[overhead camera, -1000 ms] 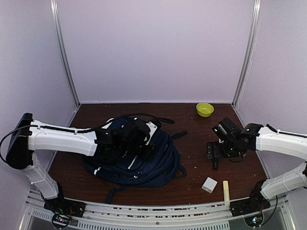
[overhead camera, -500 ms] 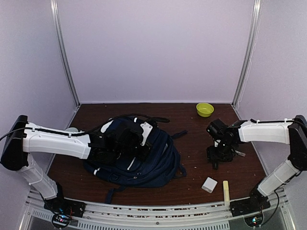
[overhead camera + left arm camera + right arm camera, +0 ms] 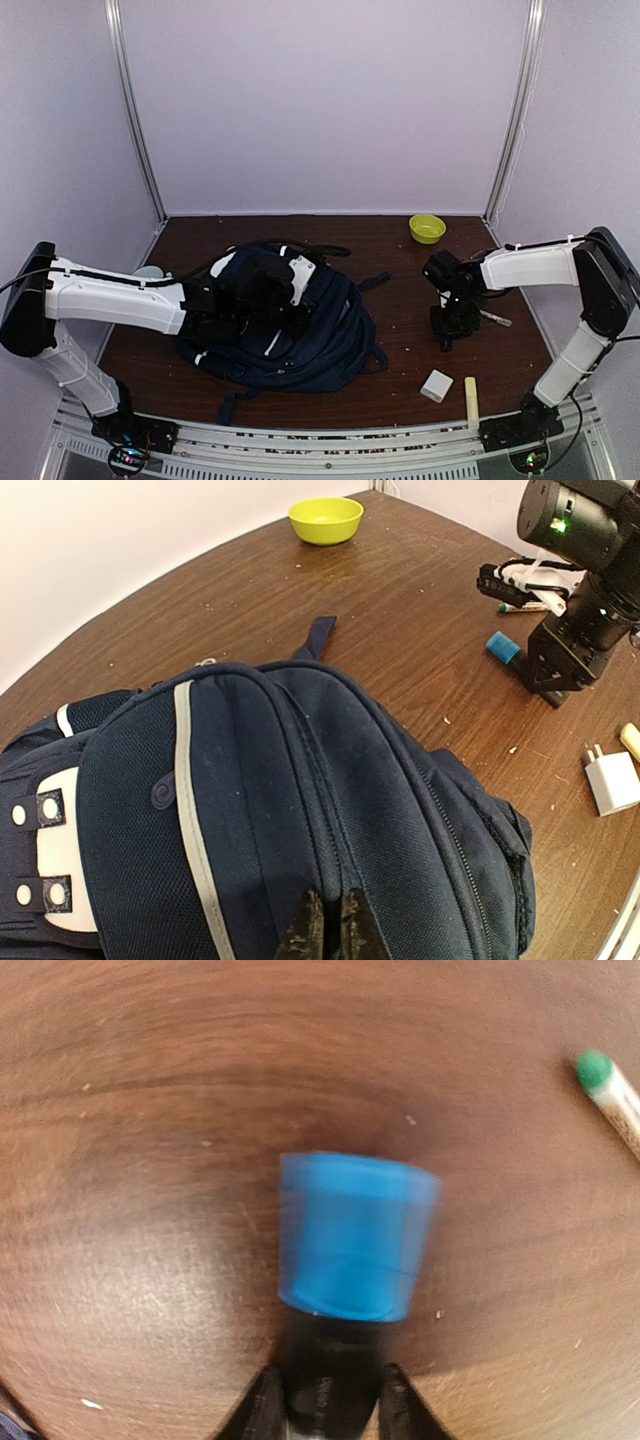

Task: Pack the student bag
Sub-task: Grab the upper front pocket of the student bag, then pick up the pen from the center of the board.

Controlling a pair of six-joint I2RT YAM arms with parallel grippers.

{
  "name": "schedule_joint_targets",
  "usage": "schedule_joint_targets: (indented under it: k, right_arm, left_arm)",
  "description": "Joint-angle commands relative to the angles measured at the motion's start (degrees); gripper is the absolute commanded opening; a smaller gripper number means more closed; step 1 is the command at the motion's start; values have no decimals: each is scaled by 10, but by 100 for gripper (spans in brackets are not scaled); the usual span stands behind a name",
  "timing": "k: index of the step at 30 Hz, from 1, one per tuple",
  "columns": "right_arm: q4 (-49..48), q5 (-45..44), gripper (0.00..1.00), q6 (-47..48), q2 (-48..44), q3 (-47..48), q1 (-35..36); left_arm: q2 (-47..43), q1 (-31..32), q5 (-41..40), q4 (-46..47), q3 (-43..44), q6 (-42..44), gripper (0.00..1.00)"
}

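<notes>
Navy cloth backpack lies slumped toward 9 o'clock on the table, its zips apparently closed. The left claw is clenched tip to tip against its top fabric; whether it pinches a zip pull I cannot tell. Packing looks barely begun: the yellow bowl at 1 o'clock and the white charger and pale stick at 5 o'clock all lie outside. At 3 o'clock the right claw grasps the dark barrel of a blue-capped marker, with a green-tipped pen just beside it.
</notes>
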State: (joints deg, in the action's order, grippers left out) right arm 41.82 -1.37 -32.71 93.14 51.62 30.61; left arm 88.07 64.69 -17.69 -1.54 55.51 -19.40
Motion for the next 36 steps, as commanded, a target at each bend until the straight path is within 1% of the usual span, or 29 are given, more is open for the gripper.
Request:
schedule_joint_targets:
  k: [1,4,6,14,18,25,36]
  right_arm:
    - [22,-30,21,2,21,10,-4]
    - [24,-20,6,7,18,16,-1]
    - [29,-18,0,10,9,21,3]
    - [35,-13,0,7,-62,28,25]
    - [15,11,0,13,-103,33,59]
    - [2,17,0,1,-153,50,107]
    - [-43,31,0,-18,-269,-20,134]
  left_arm:
    - [-21,0,15,55,-3,15,0]
    - [-25,0,14,60,-7,17,0]
    - [-29,0,14,63,-10,17,0]
    - [-44,-1,15,59,-14,19,0]
    - [-47,-1,17,52,-14,18,0]
    - [-58,-3,27,43,-13,6,0]
    - [-80,-5,39,32,-20,-14,0]
